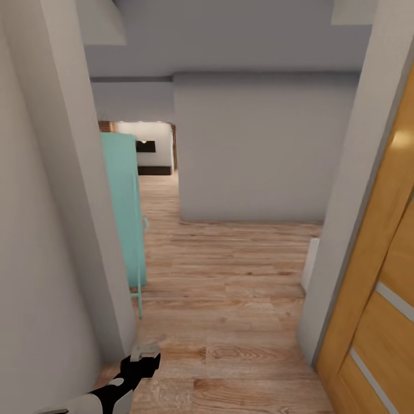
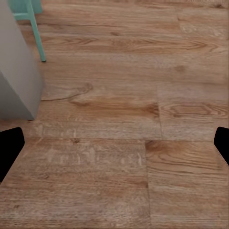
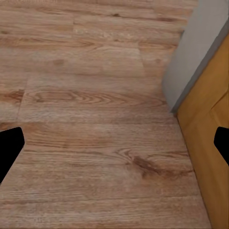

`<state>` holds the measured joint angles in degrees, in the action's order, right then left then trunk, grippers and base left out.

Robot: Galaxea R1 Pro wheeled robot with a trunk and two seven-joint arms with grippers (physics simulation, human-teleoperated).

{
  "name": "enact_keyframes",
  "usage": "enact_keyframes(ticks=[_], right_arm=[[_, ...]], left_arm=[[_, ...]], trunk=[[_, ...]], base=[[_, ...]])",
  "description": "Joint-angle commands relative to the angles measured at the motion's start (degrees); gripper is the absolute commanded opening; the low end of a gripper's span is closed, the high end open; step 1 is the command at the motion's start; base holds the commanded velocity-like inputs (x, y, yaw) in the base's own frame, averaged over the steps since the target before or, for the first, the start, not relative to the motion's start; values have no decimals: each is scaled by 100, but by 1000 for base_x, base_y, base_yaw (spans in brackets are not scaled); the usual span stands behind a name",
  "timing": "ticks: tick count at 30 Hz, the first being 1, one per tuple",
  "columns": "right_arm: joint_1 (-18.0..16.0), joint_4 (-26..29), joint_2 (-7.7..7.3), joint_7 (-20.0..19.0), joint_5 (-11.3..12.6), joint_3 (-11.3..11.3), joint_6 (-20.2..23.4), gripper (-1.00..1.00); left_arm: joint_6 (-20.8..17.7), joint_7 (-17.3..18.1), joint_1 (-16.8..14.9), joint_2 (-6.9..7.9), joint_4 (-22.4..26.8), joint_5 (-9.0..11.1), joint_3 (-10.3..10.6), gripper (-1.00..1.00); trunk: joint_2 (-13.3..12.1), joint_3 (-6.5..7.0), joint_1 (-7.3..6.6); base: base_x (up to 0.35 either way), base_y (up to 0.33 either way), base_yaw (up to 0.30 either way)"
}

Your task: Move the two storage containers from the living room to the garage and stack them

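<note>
We are rolling through a doorway onto a light wood floor [image 1: 230, 299], with a grey wall [image 1: 52, 230] close on our left and an orange wooden door [image 1: 374, 299] swung open on our right. Both arms hang low and tucked in, likely to clear the narrow gap while driving. The left gripper [image 1: 144, 351] sits just beside the wall's corner; its wrist camera looks down at bare planks with the two dark fingertips [image 2: 9, 150] far apart at the frame's edges, so its jaws are spread and hold nothing. The right gripper [image 3: 114, 148] reads the same way, released and empty, beside the one door. Ahead we count one tall teal panel with thin legs. Neither container is in sight; we judge they lie further on.
</note>
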<state>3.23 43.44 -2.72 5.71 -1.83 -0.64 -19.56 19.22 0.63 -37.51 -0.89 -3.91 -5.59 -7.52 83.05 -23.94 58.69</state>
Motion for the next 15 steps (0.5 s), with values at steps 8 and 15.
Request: enact_keyframes(ticks=[8,15], right_arm=[[2,6,-1,25,-20,3,-4,100],[2,6,-1,22,-18,3,-4,100]], left_arm=[[37,-2,-11,-7,-25,-57,-42,100],[35,-2,-11,1,-23,-57,-39,100]], trunk=[[3,28,4],[3,61,4]], base=[[330,-126,64],[326,-156,71]])
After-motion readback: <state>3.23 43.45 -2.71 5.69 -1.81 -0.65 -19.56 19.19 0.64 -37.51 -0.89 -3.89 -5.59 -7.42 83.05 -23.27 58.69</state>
